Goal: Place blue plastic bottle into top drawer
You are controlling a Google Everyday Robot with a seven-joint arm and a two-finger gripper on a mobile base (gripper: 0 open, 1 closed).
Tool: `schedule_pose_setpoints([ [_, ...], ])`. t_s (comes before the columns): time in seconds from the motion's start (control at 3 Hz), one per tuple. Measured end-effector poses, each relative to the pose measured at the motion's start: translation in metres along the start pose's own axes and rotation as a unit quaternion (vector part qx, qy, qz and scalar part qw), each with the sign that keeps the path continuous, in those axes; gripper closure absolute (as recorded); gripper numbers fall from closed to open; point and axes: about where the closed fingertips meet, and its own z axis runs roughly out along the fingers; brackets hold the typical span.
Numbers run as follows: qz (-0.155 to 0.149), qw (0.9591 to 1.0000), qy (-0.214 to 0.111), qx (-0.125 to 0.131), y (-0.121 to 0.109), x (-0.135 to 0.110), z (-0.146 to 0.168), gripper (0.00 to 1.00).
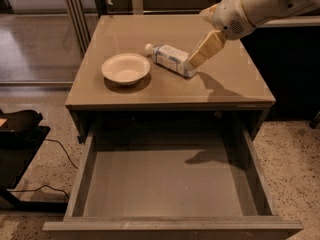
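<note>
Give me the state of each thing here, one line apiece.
blue plastic bottle: lying on its side on the cabinet top, capped.
top drawer: pulled open, nothing inside.
bowl: upright, empty, beside the bottle.
gripper: over the cabinet top, at the bottle's base end.

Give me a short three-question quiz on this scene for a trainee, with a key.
1. True or false: the blue plastic bottle lies inside the open top drawer.
2. Where is the gripper? A) inside the drawer B) above the cabinet top, at the bottle's end away from its cap C) out of sight
3. Fill in: on the cabinet top, beside the bottle's cap end, sits a cream-white ____.

Key: 1 false, it lies on its side on the cabinet top; 2 B; 3 bowl.
</note>
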Motion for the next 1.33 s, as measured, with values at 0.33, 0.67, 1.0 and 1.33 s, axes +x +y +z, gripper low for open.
schedule_pose_setpoints([
  [0.33, 0.017, 0.9999, -0.001, 0.005, -0.017, -0.001, 0.031, 0.0],
  [0.67, 0.021, 0.9994, 0.022, 0.015, -0.03, 0.004, 0.062, 0.0],
  [1.0, 0.03, 0.9979, 0.051, 0.026, -0.044, 0.015, 0.088, 0.0],
  [1.33, 0.052, 0.9953, 0.076, 0.03, -0.051, 0.034, 0.11, 0.0],
])
